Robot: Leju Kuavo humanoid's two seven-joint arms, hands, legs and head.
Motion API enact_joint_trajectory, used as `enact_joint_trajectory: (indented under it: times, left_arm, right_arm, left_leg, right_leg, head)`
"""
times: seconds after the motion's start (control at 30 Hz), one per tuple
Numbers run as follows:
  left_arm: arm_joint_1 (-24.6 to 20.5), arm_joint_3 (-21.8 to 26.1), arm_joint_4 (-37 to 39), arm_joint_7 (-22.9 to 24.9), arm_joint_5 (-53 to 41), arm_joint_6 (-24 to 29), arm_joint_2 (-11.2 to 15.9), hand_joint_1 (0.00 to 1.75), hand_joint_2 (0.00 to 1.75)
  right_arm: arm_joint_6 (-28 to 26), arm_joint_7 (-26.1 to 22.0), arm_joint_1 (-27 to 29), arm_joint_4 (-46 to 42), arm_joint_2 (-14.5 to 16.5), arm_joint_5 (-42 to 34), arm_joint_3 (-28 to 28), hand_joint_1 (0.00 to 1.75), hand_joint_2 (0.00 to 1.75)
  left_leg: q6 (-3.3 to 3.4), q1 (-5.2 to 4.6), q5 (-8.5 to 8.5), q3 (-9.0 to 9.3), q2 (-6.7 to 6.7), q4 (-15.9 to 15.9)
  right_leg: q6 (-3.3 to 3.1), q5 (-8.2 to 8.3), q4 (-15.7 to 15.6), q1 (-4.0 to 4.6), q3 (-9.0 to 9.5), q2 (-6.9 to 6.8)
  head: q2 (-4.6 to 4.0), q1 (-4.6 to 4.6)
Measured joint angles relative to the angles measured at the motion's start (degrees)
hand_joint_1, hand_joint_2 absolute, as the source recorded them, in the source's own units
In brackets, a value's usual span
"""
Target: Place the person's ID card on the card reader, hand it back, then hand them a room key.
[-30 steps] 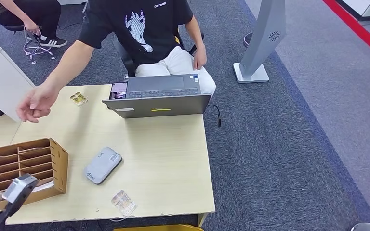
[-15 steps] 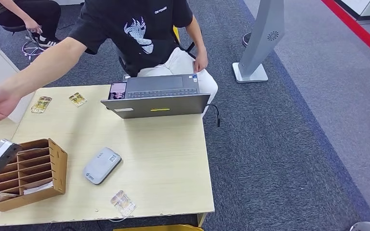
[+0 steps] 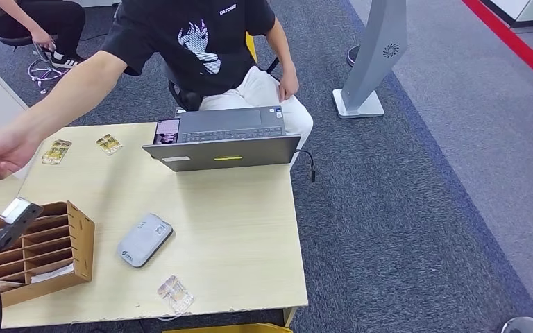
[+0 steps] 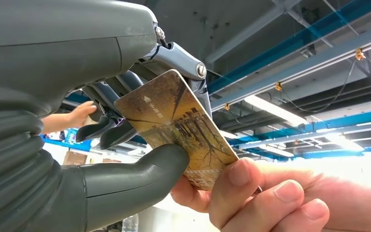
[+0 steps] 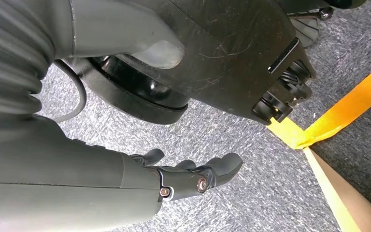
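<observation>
Since the frame half a second back, the person's outstretched hand (image 3: 0,154) has come a little further in from the left edge of our head view, and the silver tip of our left arm (image 3: 19,210) has shifted slightly toward it above the cardboard organiser (image 3: 38,250).

In the head view, that person's hand hangs at about 11 o'clock from the arm's tip, near it but apart. The grey card reader (image 3: 144,239) lies flat on the table (image 3: 236,236), at 3 o'clock from the organiser. A clear-sleeved card (image 3: 175,294) lies near the table's front edge, at 5 o'clock from the reader. Two small printed cards (image 3: 56,151) lie at the far left of the table, at 9 o'clock from the open laptop (image 3: 223,139), behind which the person sits.

In the left wrist view, our left hand (image 4: 125,135) grips a brown printed card (image 4: 178,128) between its thumb and darker fingers (image 4: 107,126). The person's fingers (image 4: 251,191) pinch the card's free end, so both hold it at once. Whether this is the ID card or a room key, we cannot tell.

In the right wrist view, our right hand (image 5: 174,181) hangs over grey carpet (image 5: 251,193) beside a strip of yellow tape (image 5: 328,113). It holds nothing, its fingers loosely bent and apart from the thumb.
</observation>
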Motion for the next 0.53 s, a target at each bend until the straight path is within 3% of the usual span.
enact_joint_trajectory:
  times: [0.07,0.2,0.53]
  left_arm:
    - [-0.3,-0.6,0.4,0.2,0.0,0.2,-0.2,1.75,1.75]
    - [-0.7,-1.4,0.9,0.2,0.3,1.3,-0.5,0.04,1.75]
    - [0.4,-1.7,0.6,-0.6,4.3,3.5,-2.3,0.00,1.75]
  right_arm:
    - [0.0,0.0,-0.2,0.1,0.0,0.0,0.1,0.00,1.75]
    - [0.0,-0.1,-0.5,0.4,0.0,0.0,0.1,0.00,1.75]
    - [-0.2,0.2,-0.8,0.8,0.0,0.5,0.2,0.00,1.75]
  left_leg:
    - [0.00,0.00,0.00,0.00,0.04,0.0]
    - [-0.01,0.00,-0.03,0.00,0.17,0.0]
    - [0.01,0.00,-0.04,-0.01,0.13,0.0]
  right_leg:
    - [0.00,0.00,0.0,0.00,-0.01,0.03]
    - [0.00,0.00,0.0,0.00,-0.02,0.15]
    - [0.00,0.00,0.0,-0.01,-0.02,0.11]
  head:
    - [-0.01,-0.01]
    - [-0.01,-0.01]
    - [0.00,-0.01]
